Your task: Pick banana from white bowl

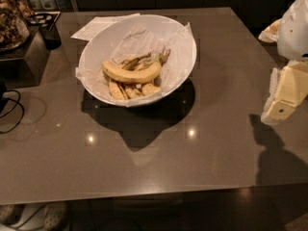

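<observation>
The white bowl [185, 42] stands on the far middle of the brown table, lined with crumpled white paper. The banana [130, 73] lies across its lower half, bright yellow, curved, stem end pointing up right. Several smaller brown-spotted banana pieces [129, 90] lie under and in front of it. My gripper [283, 100] hangs at the right edge of the view above the table, well to the right of the bowl and apart from it.
A sheet of paper [98, 26] lies behind the bowl. A dark box with a jar [19, 37] stands at the far left, with a black cable [12, 109] in front of it. The table's front edge [144, 191] runs near the bottom.
</observation>
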You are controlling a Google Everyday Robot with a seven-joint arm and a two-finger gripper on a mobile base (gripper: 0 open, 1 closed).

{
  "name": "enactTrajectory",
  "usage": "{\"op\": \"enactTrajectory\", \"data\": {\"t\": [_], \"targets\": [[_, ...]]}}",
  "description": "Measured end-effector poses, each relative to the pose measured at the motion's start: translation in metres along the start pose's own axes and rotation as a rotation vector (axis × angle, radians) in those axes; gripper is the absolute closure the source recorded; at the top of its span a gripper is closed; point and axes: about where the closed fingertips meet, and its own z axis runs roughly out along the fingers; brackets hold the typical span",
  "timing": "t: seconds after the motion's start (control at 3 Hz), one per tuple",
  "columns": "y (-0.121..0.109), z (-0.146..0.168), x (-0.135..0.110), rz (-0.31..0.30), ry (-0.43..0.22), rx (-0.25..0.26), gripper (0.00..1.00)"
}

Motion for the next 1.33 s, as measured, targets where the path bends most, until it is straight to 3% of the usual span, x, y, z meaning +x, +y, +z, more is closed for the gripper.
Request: {"op": "enactTrajectory", "data": {"t": [0.33,0.67,1.0,1.33], "targets": [[-0.001,-0.005,-0.007,-0.003,-0.003,-0.001,0.0],[-0.005,-0.009,-0.037,-0.037,-0.005,-0.038,0.0],[-0.013,-0.004,-0.095,-0.137,-0.014,-0.059,0.0],[-0.013,-0.001,-0.097,-0.135,-0.032,-0.048,0.0]]}}
